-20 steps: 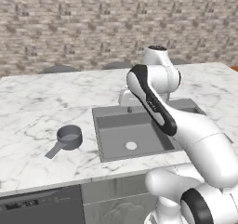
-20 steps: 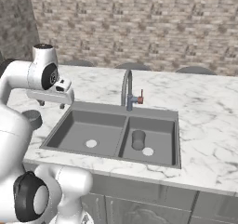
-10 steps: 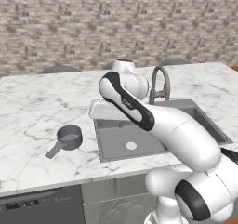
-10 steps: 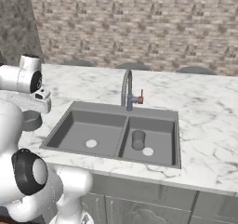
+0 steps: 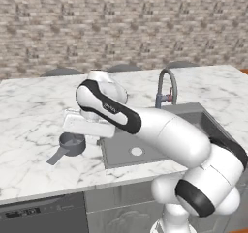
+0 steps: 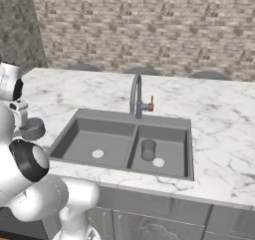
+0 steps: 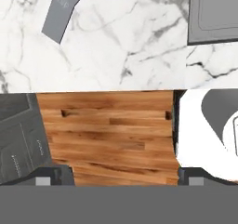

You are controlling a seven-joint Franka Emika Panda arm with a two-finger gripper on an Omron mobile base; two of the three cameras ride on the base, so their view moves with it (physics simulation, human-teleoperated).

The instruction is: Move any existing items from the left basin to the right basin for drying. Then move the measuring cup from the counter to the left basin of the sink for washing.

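Marble counter (image 5: 29,125) carries your measuring cup (image 5: 71,144) just under the gripper (image 7: 116,176), handle sticking outward for grabbing. Fingertips sit wide apart, holding nothing. Left basin (image 6: 84,137) is already cleared.

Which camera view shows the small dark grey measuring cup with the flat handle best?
The left base view: the measuring cup shows bowl and handle. The right base view shows its bowl; the hand view, mostly its handle.

measuring cup (image 5: 71,143): 1 | basins: 2 | faucet (image 6: 138,95): 1 | tumbler (image 6: 148,150): 1
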